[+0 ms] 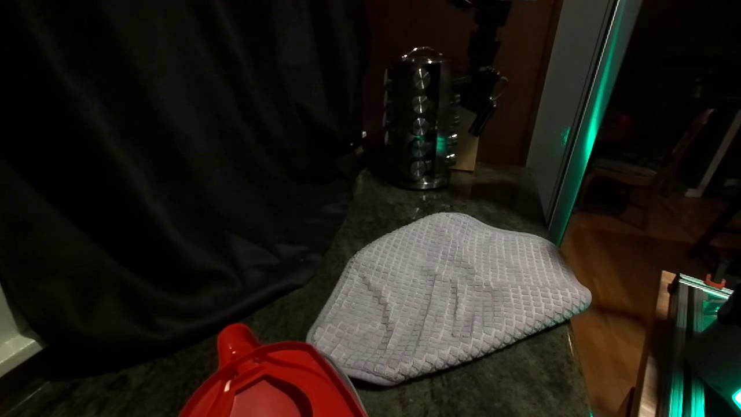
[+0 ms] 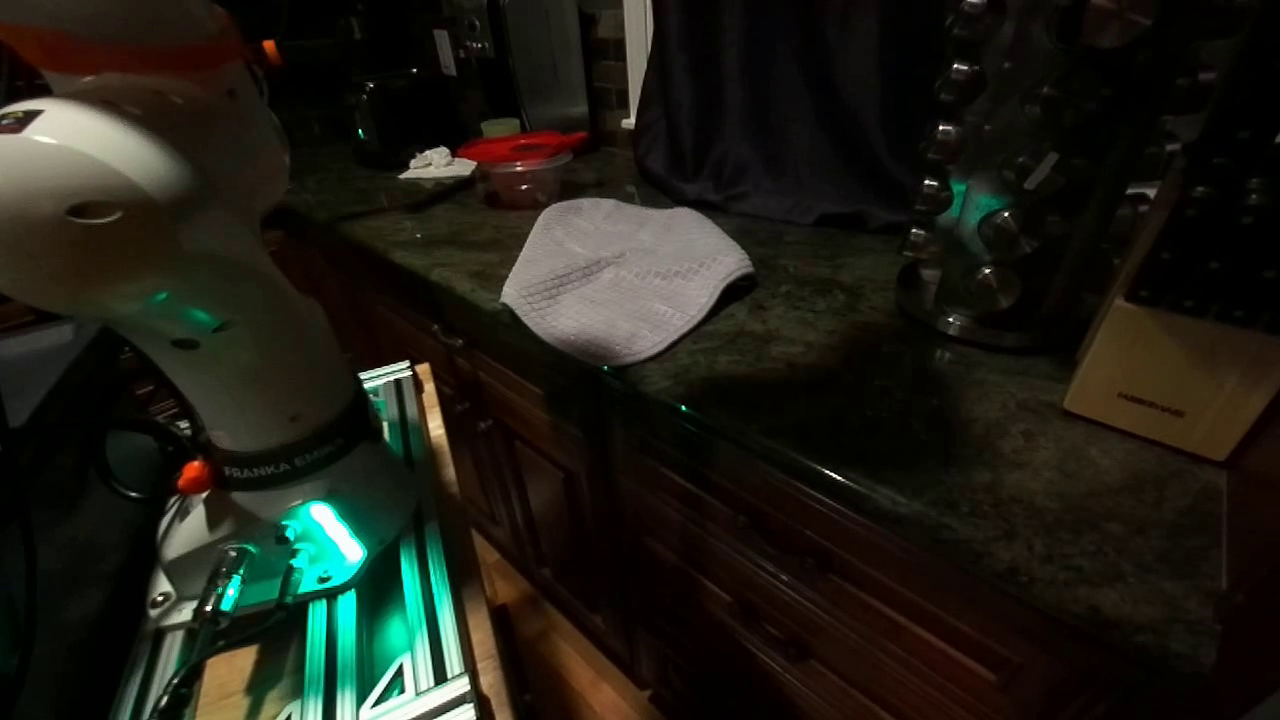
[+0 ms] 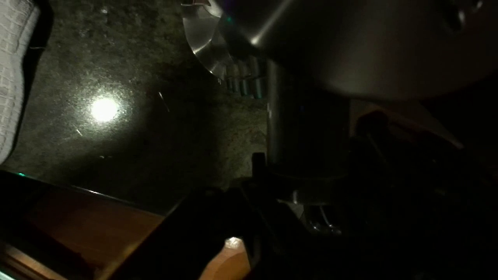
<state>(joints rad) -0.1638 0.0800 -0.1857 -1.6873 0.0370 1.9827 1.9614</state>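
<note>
In the upper right, the steel spice rack point(image 1: 420, 116) is just left of the black gripper point(image 1: 479, 110); can't tell if it's gripping.

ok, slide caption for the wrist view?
Gripper fingers in deep shadow beside a dark cylinder at the metal spice rack; gray cloth at left, light glaring off the countertop.

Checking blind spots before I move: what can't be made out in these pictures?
Hand: grip lost in darkness, in an exterior view and the wrist view.
Dark cylinder: shadow hides what it is, wrist view.
Anything under the gray mat: hidden by it, in both exterior views.
Knife block lettering: blurred, in an exterior view.
</note>
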